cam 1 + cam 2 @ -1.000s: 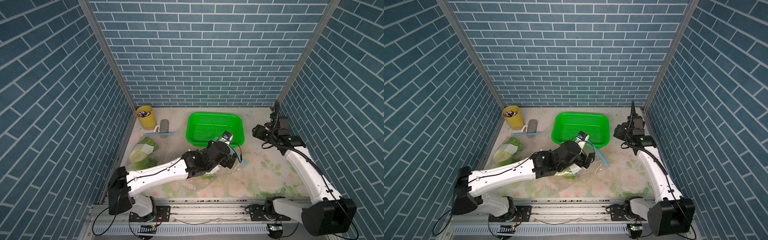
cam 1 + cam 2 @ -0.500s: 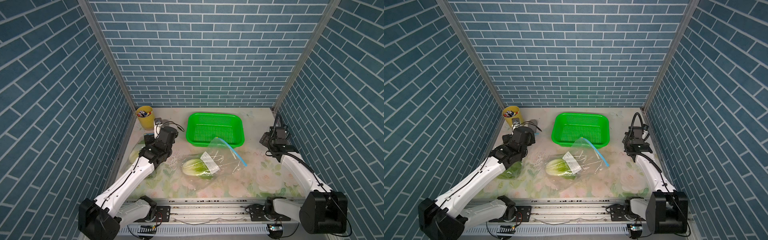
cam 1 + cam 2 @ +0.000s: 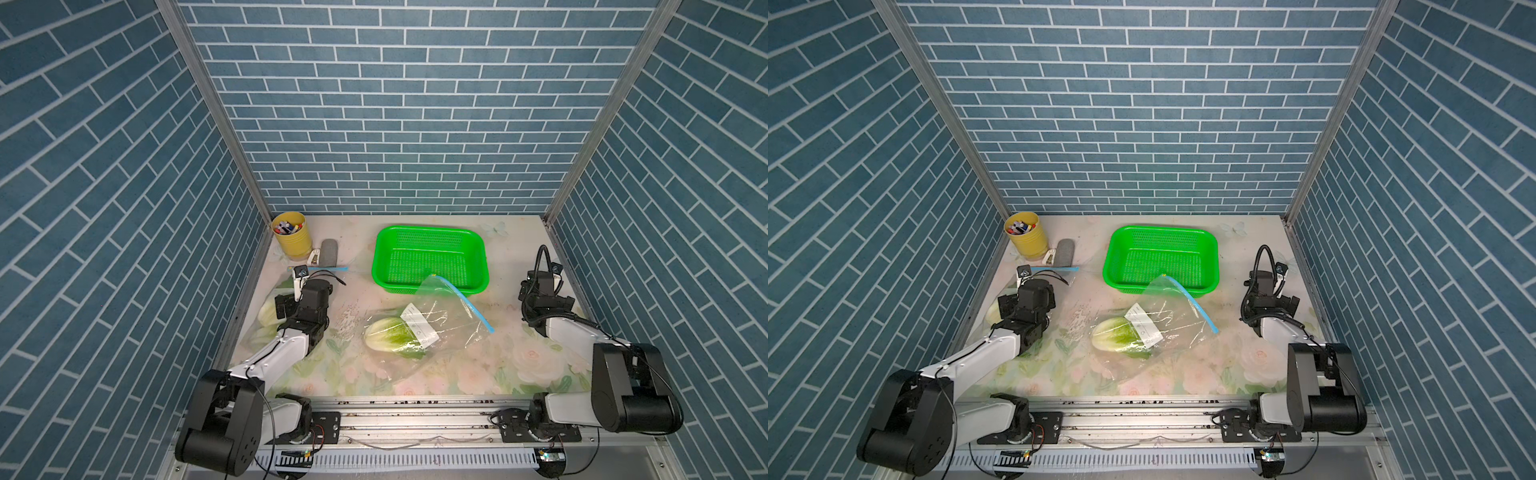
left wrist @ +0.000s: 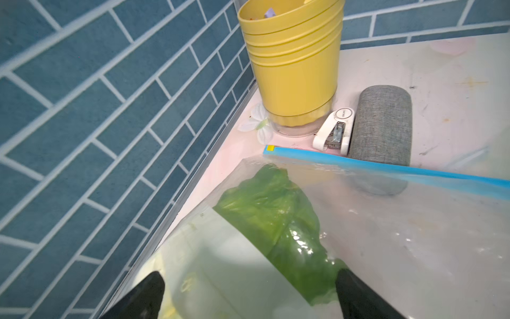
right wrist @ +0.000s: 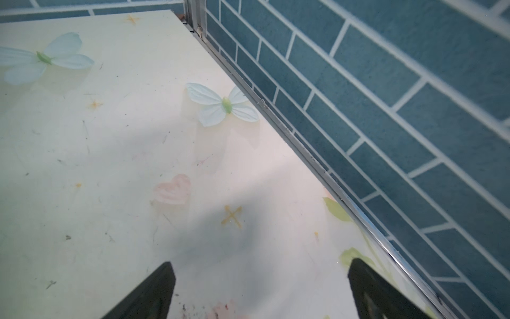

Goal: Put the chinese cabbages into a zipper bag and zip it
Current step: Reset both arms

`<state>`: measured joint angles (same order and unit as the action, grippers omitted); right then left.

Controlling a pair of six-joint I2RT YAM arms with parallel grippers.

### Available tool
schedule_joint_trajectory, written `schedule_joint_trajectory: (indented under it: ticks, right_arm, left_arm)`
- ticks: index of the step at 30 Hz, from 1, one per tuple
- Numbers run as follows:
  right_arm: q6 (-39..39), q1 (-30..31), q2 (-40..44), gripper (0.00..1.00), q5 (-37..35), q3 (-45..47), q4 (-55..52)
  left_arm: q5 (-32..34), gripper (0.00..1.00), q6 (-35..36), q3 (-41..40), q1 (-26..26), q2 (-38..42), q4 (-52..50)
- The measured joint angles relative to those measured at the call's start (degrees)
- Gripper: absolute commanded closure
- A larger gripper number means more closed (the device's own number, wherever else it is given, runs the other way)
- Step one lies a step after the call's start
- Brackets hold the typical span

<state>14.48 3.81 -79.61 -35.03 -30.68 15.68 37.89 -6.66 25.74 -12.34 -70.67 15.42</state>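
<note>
One cabbage [image 3: 388,338] is seen lying inside a clear zipper bag [image 3: 453,328] at mid-table, its white end turned toward the left wall. The bag's blue zip strip [image 3: 467,305] is raised just beside the green basket [image 3: 428,257]. A second bag [image 4: 386,234], laid along the left wall near a yellow cup [image 4: 292,69], is shown enclosing green cabbage leaves [image 4: 270,218]; how many heads are inside cannot be told. The left gripper [image 4: 248,273] is positioned over this second bag with jaws spread wide and nothing pinched. The right gripper [image 5: 260,269] is likewise spread, over bare table [image 5: 110,165] by the right wall.
</note>
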Motion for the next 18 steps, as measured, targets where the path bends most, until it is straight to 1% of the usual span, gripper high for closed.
schedule_joint_trajectory:
  ticks: [5, 8, 12, 15, 18]
  right_arm:
    - [-5.27, -0.46, -4.66, 0.01, 6.14, 1.99, 11.76]
    - [-7.02, -1.29, -5.9, 0.01, 10.58, 2.67, 16.83]
    - [-8.55, -1.86, -5.42, 0.01, 14.93, 6.32, 23.34]
    - [-9.03, -2.01, -5.35, 0.01, 17.33, 8.15, 25.14]
    - [-9.53, -2.08, -5.35, 0.01, 19.54, 8.2, 26.86]
  left_arm:
    - [-3.69, 0.01, 5.2, -2.03, 0.66, -5.18, 13.16]
    - [-7.67, 0.01, 7.48, -4.48, 2.08, -8.22, 22.23]
    - [-12.17, 0.01, 9.07, -5.55, 3.82, -11.78, 27.74]
    - [-15.63, 0.0, 9.97, -5.46, 4.48, -13.46, 31.19]
    - [-19.1, 0.01, 10.14, -4.63, 5.81, -14.95, 31.39]
